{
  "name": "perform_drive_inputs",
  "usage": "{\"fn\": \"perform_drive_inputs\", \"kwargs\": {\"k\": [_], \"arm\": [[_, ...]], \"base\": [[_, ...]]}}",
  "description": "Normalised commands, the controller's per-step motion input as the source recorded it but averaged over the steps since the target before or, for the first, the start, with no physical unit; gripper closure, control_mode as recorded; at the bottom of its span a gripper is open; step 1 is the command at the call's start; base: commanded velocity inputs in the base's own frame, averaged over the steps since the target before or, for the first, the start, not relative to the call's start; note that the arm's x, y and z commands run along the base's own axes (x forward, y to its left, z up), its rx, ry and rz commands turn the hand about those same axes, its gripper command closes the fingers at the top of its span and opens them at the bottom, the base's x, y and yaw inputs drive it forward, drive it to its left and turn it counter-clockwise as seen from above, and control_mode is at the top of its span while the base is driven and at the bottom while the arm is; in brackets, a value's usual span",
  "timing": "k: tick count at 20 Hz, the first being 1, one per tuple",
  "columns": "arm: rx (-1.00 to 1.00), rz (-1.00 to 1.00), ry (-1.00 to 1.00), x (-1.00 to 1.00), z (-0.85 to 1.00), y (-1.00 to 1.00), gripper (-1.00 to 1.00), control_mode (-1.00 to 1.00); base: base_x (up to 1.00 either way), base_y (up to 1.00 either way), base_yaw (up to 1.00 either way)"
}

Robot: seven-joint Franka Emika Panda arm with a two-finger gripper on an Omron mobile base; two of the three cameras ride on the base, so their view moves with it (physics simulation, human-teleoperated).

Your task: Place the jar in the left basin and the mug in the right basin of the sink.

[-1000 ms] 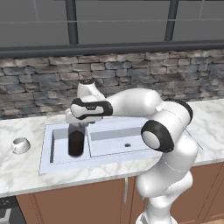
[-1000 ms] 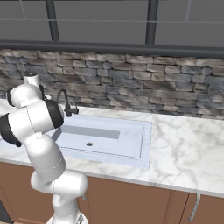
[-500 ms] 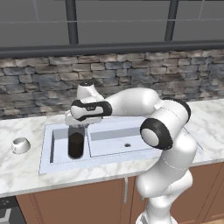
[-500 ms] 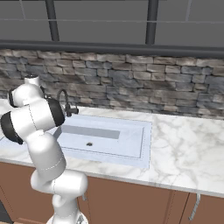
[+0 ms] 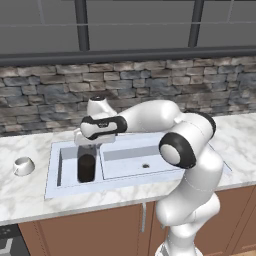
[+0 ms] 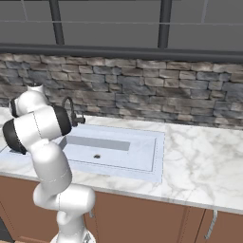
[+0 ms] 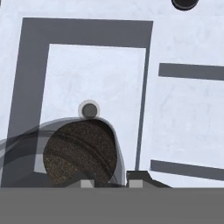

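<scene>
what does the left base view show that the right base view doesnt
Left base view alone: the jar standing upright in the left basin, the end effector shut on its top, and the mug on the counter left of the sink.

Right base view alone: the faucet at the sink's rear edge, and a long stretch of marble counter to the right.

Both: the right basin with its drain, the stone backsplash and the white arm.

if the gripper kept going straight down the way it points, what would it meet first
The jar it is shut on, then the floor of the left basin beneath it, probably close already.
</scene>
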Motion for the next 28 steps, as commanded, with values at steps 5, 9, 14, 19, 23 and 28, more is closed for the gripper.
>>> {"fn": "perform_drive_inputs", "kwargs": {"k": [5,9,14,19,23,28], "arm": [[0.0,0.0,0.03,0.0,-0.1,0.05,1.0,-1.0],[0.0,0.0,0.04,0.0,-0.09,0.05,1.0,-1.0],[0.0,0.0,0.03,0.0,-0.09,0.03,1.0,-1.0],[0.0,0.0,0.01,0.0,-0.02,0.0,1.0,-1.0],[0.0,0.0,0.0,0.0,0.0,0.0,-1.0,-1.0],[0.0,0.0,0.0,0.0,0.0,0.0,-1.0,-1.0]], "base": [[0.0,0.0,0.0],[0.0,0.0,0.0],[0.0,0.0,0.0],[0.0,0.0,0.0],[0.0,0.0,0.0],[0.0,0.0,0.0]]}}
